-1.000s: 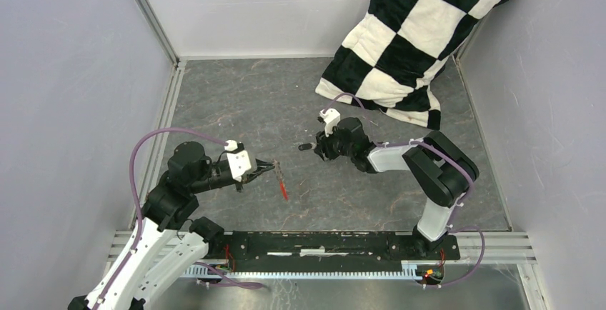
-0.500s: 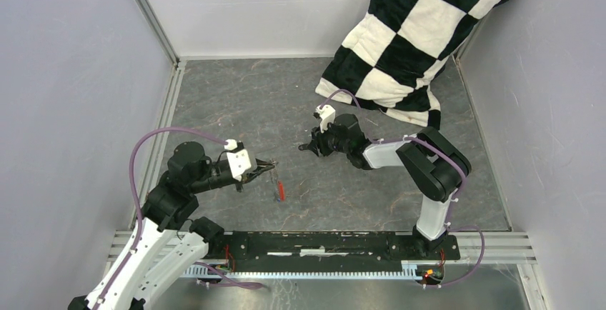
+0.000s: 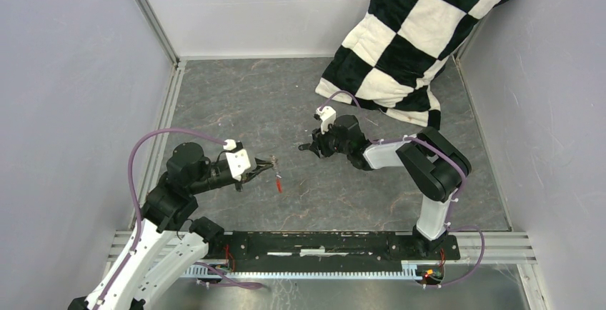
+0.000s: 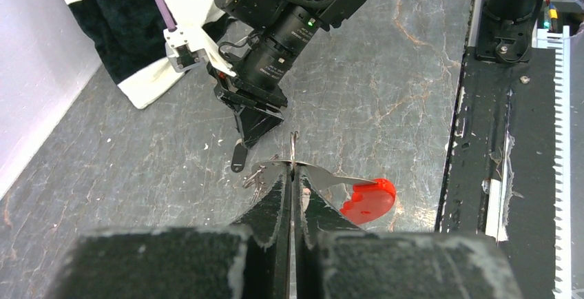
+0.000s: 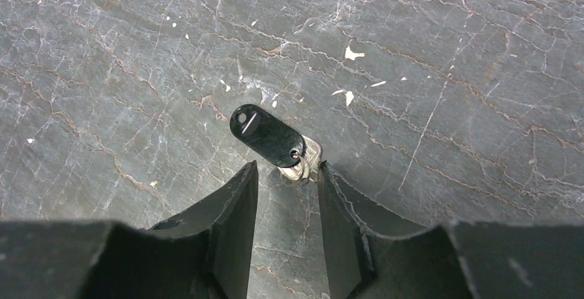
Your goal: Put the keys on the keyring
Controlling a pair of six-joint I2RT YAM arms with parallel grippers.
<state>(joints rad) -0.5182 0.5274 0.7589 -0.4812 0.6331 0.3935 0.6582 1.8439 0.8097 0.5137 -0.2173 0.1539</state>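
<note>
Since a second ago the right tool [image 5: 287, 168] has closed in on the black-headed key [image 5: 267, 136], jaws half-wide straddling its silver end on the worktop [image 5: 447, 71], long axis slanting ahead-left of the tips; the left tool [image 4: 293, 171], well apart, pinches the keyring [image 4: 294, 149], red tag [image 4: 368, 199] just right.

The red tag [image 3: 278, 181] on the keyring [image 4: 293, 149], which a second ago trailed long and slanted below the left gripper [image 3: 269, 165], now hangs shorter and closer to it; the right gripper [image 3: 308, 148] has advanced leftward onto the black key [image 5: 267, 136], which earlier lay clear of its fingertips; the right arm [image 3: 389, 154] has shifted left with it.
</note>
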